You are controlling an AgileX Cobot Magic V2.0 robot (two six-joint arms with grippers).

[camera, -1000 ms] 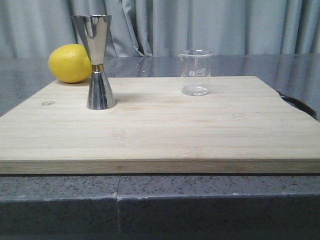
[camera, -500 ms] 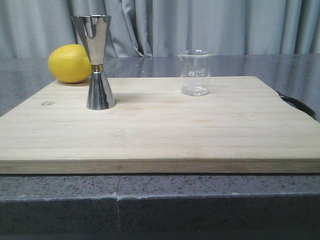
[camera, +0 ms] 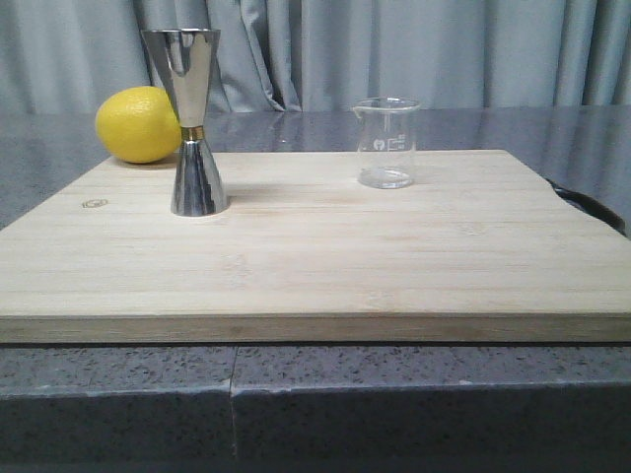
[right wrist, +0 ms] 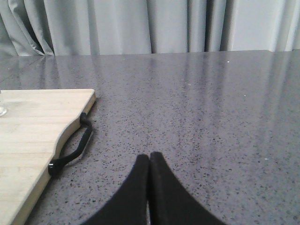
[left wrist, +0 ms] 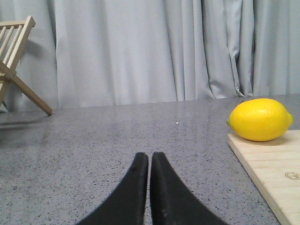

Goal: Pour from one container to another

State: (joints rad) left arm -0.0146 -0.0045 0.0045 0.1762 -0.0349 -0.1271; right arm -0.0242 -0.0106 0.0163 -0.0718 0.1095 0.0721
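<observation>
The small clear glass beaker (camera: 385, 143) with white marks stands upright at the back right of the wooden cutting board (camera: 325, 256). The tall steel hourglass jigger (camera: 191, 120) with a gold waist stands upright on the board's left side. Neither gripper shows in the front view. My left gripper (left wrist: 149, 157) is shut and empty over the grey counter, left of the board. My right gripper (right wrist: 149, 157) is shut and empty over the counter, right of the board. Only a sliver of the beaker's base (right wrist: 2, 110) shows in the right wrist view.
A yellow lemon (camera: 138, 124) lies at the board's back left corner and also shows as the lemon (left wrist: 260, 119) in the left wrist view. A black cord loop (right wrist: 72, 152) hangs off the board's right edge. A wooden rack (left wrist: 16, 61) stands far left. Grey curtains close the back.
</observation>
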